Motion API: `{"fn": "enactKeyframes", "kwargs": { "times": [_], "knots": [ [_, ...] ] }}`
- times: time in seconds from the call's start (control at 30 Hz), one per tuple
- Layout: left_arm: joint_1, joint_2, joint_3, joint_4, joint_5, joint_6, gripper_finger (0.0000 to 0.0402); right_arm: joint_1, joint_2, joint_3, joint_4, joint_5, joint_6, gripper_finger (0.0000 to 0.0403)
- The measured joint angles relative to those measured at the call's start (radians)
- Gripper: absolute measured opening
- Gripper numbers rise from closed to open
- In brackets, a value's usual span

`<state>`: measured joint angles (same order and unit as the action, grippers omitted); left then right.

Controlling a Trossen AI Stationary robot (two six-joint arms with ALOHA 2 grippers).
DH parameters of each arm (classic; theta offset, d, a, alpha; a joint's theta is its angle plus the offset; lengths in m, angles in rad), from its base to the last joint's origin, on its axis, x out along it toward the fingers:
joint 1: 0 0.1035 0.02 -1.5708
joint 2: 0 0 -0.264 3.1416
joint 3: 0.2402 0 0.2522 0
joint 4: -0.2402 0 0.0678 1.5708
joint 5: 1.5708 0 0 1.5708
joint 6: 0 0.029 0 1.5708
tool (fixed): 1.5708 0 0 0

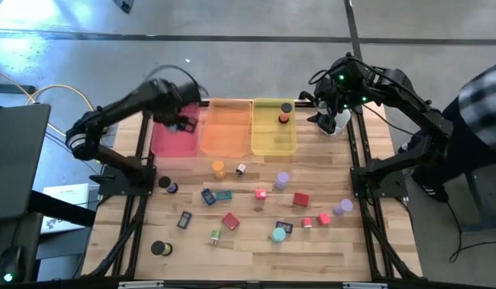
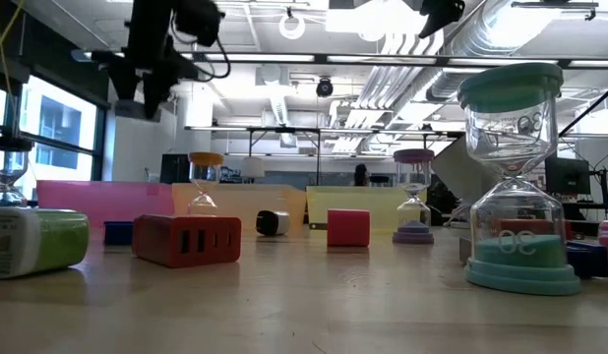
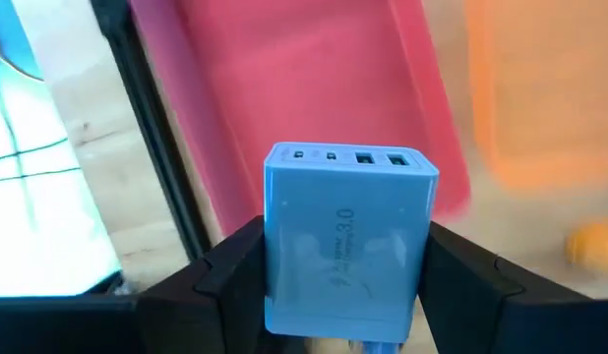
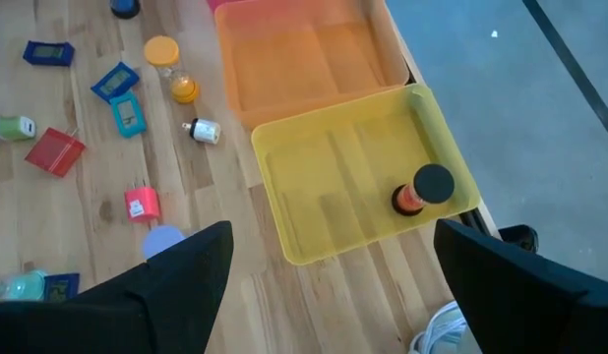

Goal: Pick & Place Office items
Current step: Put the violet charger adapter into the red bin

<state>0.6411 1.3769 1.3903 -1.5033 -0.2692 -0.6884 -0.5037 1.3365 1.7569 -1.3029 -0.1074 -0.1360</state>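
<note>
Left claw [image 3: 343, 270] clamping blue charger [image 3: 345, 251] above pink tray [image 1: 174, 136]

a grey floor [image 1: 256, 20] is showing around the wooden table [image 1: 256, 245], with a dark seam running across it. beyond the table, ceiling lights [image 2: 284, 22] are glowing among silver ducts [image 2: 540, 44], daylight is coming through a window [image 2: 53, 123], and dark desks [image 2: 304, 162] are standing far back.

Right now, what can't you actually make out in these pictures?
- Blue charger in the left hand: its underside, facing away from the camera in the left wrist view.
- Pink tray floor: high view, covered by the left arm.
- Small pieces' labels: high view, too small.
- Hourglass: low view, blocks the items behind.
</note>
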Motion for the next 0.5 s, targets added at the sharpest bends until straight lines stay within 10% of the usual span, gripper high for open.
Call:
{"fn": "enactKeyframes", "kwargs": {
  "times": [0.27, 0.5],
  "knots": [
    [0.364, 0.003, -0.054, 0.188, 0.186, 0.12, 0.0202, 0.0, 0.0, 0.0, 0.05, 0.0, 0.008, 0.0341],
    [0.416, 0.01, -0.124, 0.284, 0.198, 0.141, 0.0202, 0.0, 0.0, 0.0, 0.059, 0.0, 0.01, 0.0341]
  ]
}}
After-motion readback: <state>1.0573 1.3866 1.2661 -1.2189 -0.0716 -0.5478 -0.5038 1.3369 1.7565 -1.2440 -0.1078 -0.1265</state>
